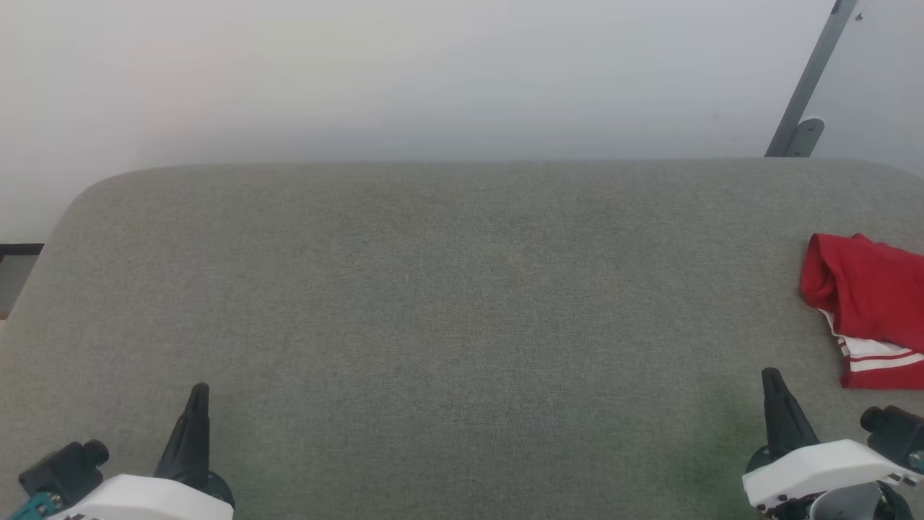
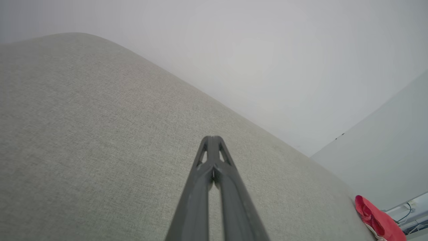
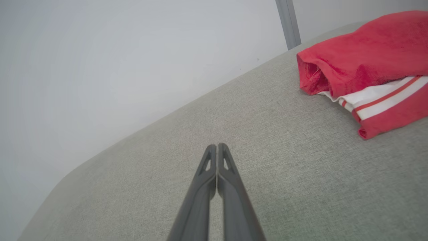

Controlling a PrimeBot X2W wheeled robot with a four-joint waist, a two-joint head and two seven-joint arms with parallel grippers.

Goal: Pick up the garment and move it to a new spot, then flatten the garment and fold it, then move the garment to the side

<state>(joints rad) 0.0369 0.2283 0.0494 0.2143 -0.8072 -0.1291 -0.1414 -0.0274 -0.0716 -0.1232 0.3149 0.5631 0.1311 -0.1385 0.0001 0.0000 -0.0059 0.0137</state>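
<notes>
Red garment bunched at the grey surface's right edge, left jaws and right jaws pressed together, empty.

No lettering, label, brand mark, number or sign can be read anywhere; the visible part of the red garment offers only plain cloth and red-and-white striped trim.
</notes>
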